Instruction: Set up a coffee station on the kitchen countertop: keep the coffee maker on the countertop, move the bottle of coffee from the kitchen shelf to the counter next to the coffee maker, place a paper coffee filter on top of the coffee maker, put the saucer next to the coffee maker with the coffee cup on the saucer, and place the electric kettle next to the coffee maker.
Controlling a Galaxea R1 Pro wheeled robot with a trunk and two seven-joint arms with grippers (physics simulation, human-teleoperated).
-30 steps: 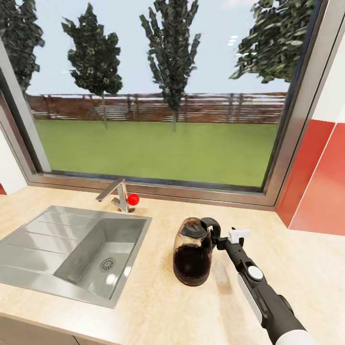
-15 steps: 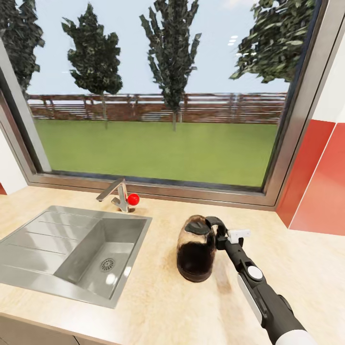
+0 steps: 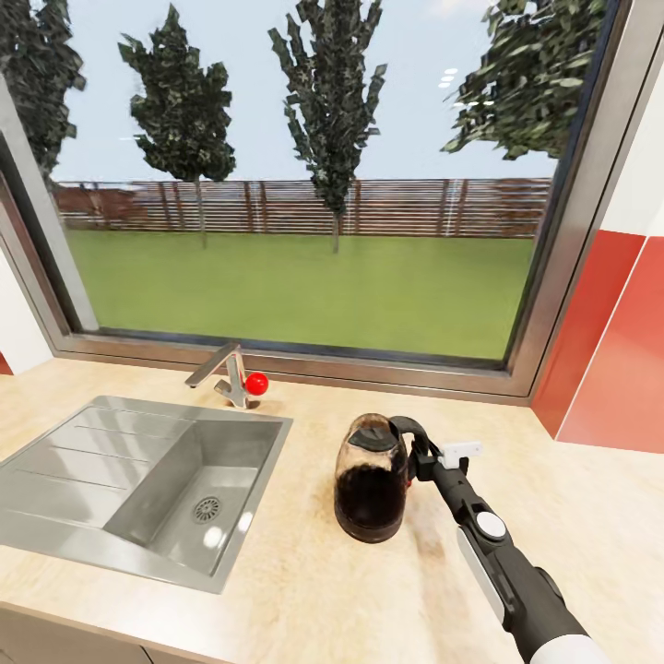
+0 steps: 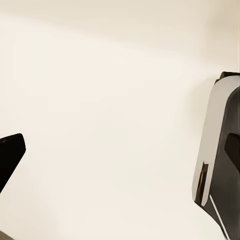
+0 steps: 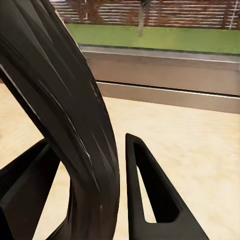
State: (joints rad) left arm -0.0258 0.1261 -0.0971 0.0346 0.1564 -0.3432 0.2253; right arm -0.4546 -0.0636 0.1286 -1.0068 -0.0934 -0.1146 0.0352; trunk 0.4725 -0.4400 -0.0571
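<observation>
The electric kettle (image 3: pixel 369 484), smoky and see-through with dark contents and a black lid, stands upright on the kitchen countertop (image 3: pixel 304 590), right of the sink. My right gripper (image 3: pixel 422 454) is shut on its black loop handle from the right. In the right wrist view that handle (image 5: pixel 75 115) runs between the two black fingers (image 5: pixel 150 195). The left wrist view has a black fingertip (image 4: pixel 10 155) at one edge over a plain cream surface; how the left jaws stand is not visible.
A steel sink (image 3: pixel 55 480) with a drainboard fills the left counter, with a faucet (image 3: pixel 221 373) carrying a red knob behind it. A large window runs along the back. A red-tiled wall (image 3: pixel 609 341) closes the right end. Bare counter lies right of the kettle.
Half a second ago the kettle was already about upright in the right gripper; now it sits a touch further left in the picture. The camera has not moved.
</observation>
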